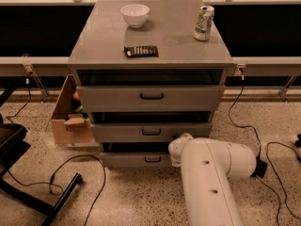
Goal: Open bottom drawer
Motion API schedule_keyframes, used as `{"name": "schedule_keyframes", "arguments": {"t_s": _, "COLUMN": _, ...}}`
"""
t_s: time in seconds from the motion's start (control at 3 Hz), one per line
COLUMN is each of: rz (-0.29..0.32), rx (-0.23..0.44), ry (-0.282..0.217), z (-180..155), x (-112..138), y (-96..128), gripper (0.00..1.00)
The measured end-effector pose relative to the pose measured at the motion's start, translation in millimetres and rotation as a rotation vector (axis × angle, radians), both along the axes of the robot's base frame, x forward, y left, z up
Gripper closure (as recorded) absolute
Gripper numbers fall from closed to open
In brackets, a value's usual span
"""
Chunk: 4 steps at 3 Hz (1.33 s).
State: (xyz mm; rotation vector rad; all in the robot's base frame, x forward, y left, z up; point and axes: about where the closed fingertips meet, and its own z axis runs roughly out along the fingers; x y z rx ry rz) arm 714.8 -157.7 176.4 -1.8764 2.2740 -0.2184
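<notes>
Whether my gripper [179, 149] is spread or closed, I cannot tell. The bottom drawer [127, 160] sits low centre, with the gripper at its right end, past the handle [152, 159]. Pulling there risks slipping off or jamming.

Floor and surroundings. Speckled terrazzo floor [141, 206] in warm light, crossed by black cables [230, 114]. Behind the grey worktop's [178, 51] rear edge: dark panels [37, 29] over a pale rail [33, 62]. Below its left edge: cardboard box [70, 126], black chair base [61, 194]. Gripper at the white arm's tip, by the bottom drawer's right end.
</notes>
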Motion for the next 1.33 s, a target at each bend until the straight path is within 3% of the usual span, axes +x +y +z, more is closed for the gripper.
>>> {"name": "schedule_keyframes", "arguments": {"t_s": 0.33, "rz": 0.000, "rx": 0.000, "ry": 0.000, "z": 6.3, "x": 0.4, "y": 0.1, "gripper": 0.85}}
{"name": "schedule_keyframes", "arguments": {"t_s": 0.67, "rz": 0.000, "rx": 0.000, "ry": 0.000, "z": 14.7, "x": 0.4, "y": 0.1, "gripper": 1.00}}
{"name": "schedule_keyframes", "arguments": {"t_s": 1.33, "rz": 0.000, "rx": 0.000, "ry": 0.000, "z": 16.8, "x": 0.4, "y": 0.1, "gripper": 0.58}}
